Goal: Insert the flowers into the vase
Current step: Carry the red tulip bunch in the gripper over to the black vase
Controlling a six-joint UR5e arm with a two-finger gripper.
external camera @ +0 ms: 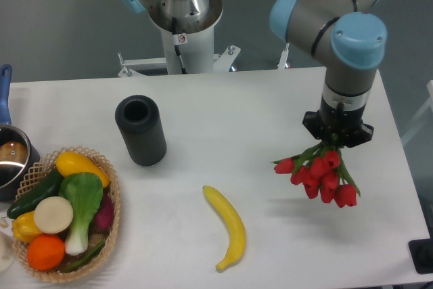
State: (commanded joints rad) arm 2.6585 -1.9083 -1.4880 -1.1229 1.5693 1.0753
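The flowers (321, 172), a bunch of red tulip buds with green stems, hang from my gripper (336, 139) above the right part of the table. The gripper points down and is shut on the stems; its fingers are mostly hidden behind the wrist. A faint shadow lies on the table under the bunch. The vase (141, 130), a matte black ribbed cylinder with an open round mouth, stands upright at the left-centre of the table, well to the left of the gripper.
A yellow banana (227, 227) lies in front, between vase and flowers. A wicker basket (115, 213) of vegetables and fruit sits at the front left. A blue-handled metal pot (9, 156) stands at the left edge. The arm's base (183, 15) is behind the table.
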